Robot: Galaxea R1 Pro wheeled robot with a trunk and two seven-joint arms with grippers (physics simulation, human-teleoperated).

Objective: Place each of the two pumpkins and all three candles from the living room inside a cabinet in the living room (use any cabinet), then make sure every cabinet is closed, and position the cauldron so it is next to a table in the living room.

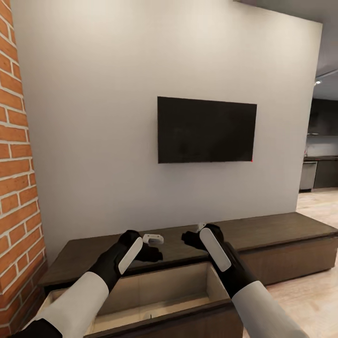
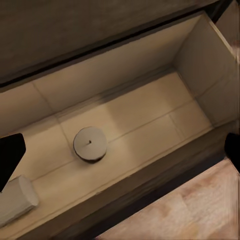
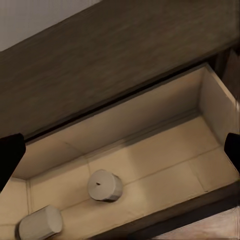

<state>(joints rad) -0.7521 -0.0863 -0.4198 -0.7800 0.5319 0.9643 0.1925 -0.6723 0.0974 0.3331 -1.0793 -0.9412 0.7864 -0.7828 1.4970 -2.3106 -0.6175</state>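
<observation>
Running along a pale wall under a dark TV [image 1: 206, 129], the low brown cabinet [image 1: 281, 234] has one drawer [image 1: 155, 291] pulled open at lower centre. Two stubby beige candles [image 3: 105, 186] [image 3: 40, 222] lie inside, apart. Both the left gripper [image 1: 152, 253] and the right gripper [image 1: 190, 238] hover above with jaws wide, holding nothing.
</observation>
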